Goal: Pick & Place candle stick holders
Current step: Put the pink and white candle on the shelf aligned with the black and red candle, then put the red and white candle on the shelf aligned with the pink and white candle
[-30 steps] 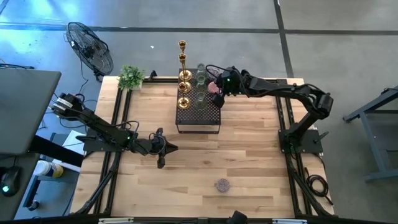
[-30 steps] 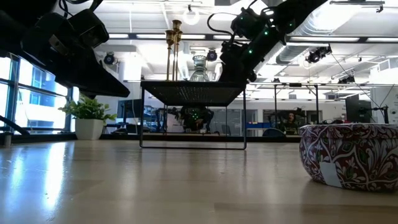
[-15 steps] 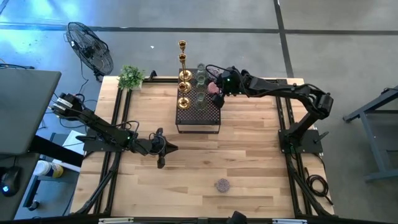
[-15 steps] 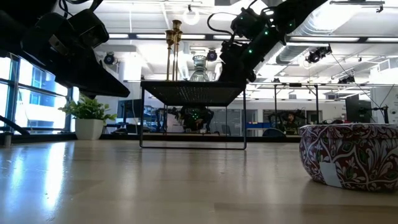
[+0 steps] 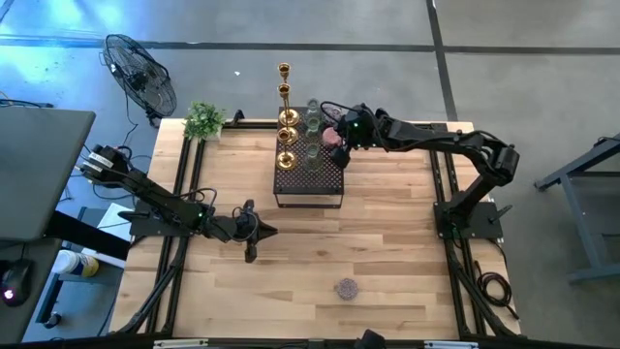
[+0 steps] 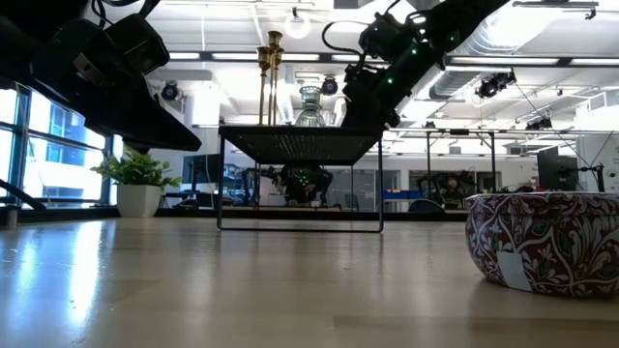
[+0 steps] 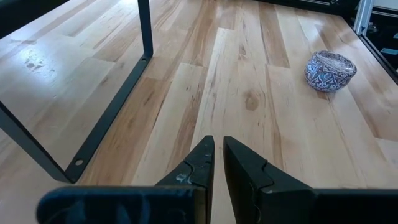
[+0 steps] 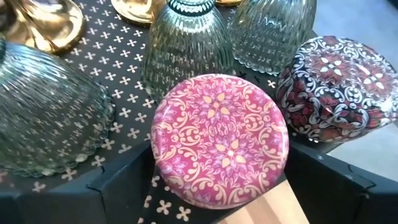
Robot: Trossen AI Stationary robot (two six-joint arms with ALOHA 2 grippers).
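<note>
Right gripper (image 5: 336, 137) reaching over the right edge of the black perforated metal box (image 5: 310, 179), near 12 o'clock on the pale wooden table (image 5: 387, 242); fingers spread wide on either side of a squat pink holder with a floral-patterned round top (image 8: 221, 140), whether gripping or only flanking cannot be told; just beside it, toward 2 o'clock in the right wrist view, a red-and-white patterned round holder (image 8: 339, 90) at the box edge; ribbed clear-green glass cups (image 8: 186, 40) standing behind the pink one; shiny gold candlesticks with round bases (image 5: 285, 111) lined along the box's left side; 1 more patterned purple holder (image 5: 347, 288) alone on the table near 6 o'clock, well apart from the box; left gripper (image 5: 252, 233) resting low over the table near 8 o'clock, jaws almost together, holding nothing; small green potted plant (image 5: 204, 119) at the 11 o'clock corner
</note>
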